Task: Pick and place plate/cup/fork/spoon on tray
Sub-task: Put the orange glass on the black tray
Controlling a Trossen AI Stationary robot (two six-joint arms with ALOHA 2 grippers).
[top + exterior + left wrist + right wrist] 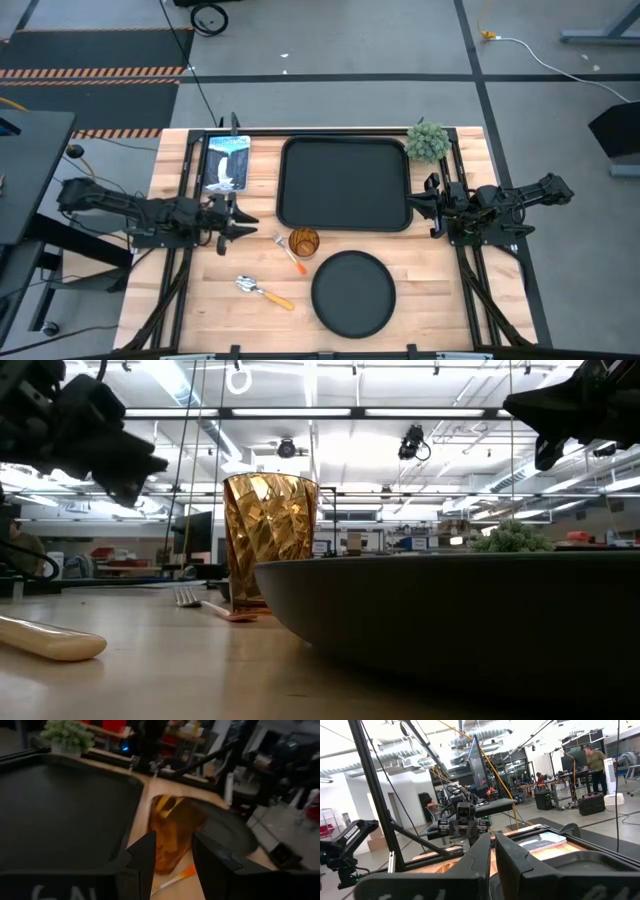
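The black rectangular tray (345, 185) lies at the table's far middle. The round black plate (353, 293) lies near the front edge. The amber cup (304, 242) stands upright between them, with the fork (290, 252) lying at its left side. The spoon (262, 290) lies left of the plate. My left gripper (245, 225) hovers open left of the cup, and its wrist view shows the cup (172, 837) ahead between the fingers, untouched. My right gripper (425, 205) hangs shut and empty above the tray's right rim.
A small potted plant (428, 142) stands at the tray's far right corner. A flat printed packet (226, 162) lies left of the tray. Bare wood shows to the left and right of the plate. People stand in the room beyond (594, 755).
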